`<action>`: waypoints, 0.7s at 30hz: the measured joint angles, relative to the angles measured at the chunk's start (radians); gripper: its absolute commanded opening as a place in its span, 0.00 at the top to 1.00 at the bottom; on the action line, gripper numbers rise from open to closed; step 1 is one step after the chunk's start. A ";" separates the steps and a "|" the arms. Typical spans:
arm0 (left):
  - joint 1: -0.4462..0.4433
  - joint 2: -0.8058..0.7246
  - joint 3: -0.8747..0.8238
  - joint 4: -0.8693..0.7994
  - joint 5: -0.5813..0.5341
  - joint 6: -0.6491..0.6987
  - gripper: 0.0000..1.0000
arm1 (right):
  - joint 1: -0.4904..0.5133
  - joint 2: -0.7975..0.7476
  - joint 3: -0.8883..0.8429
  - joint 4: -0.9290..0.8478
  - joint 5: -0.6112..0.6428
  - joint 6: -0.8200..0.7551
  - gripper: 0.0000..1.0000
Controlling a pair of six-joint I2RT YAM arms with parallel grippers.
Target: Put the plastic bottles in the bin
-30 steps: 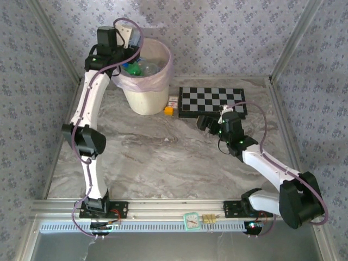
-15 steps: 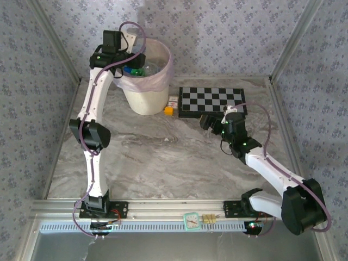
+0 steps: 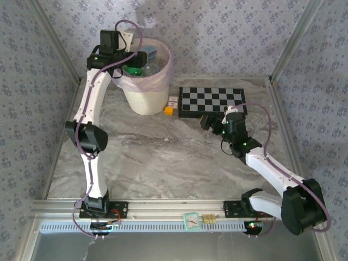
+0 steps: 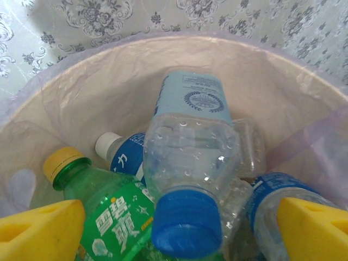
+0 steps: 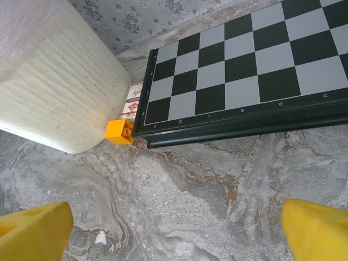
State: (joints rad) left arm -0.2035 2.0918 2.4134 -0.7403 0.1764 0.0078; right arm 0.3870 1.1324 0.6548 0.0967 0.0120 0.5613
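My left gripper (image 3: 139,58) hangs over the bin (image 3: 163,57), open, its yellow fingers (image 4: 41,231) wide apart. Between and below them a clear plastic bottle (image 4: 190,157) with a blue cap and pale blue label lies loose on the pile, touched by neither finger. A green bottle (image 4: 111,215) with a yellow cap lies to its left, with blue-labelled clear bottles (image 4: 272,198) around it. The bin's pink liner (image 4: 81,103) folds over the rim. My right gripper (image 3: 207,122) hovers open over bare marble (image 5: 179,217), holding nothing.
A chessboard (image 3: 212,100) lies right of the bin. A small yellow cube (image 5: 119,132) and a red-white box (image 5: 132,100) sit between the board and the bin's cream wall (image 5: 49,81). Patterned walls close in the table.
My left jaws have opened over the bin, and the clear bottle now lies on the pile. The right arm shifted slightly to the right early on, then held still.
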 measured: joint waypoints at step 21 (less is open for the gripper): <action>0.000 -0.776 -1.315 0.684 -0.290 -0.282 0.00 | -0.240 0.157 0.062 -0.074 0.208 -0.219 0.00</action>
State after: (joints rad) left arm -0.2039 1.3163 1.0988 -0.0563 -0.1139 -0.2741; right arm 0.1471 1.2896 0.7170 0.0223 0.2195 0.3420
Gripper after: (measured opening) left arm 0.996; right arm 0.998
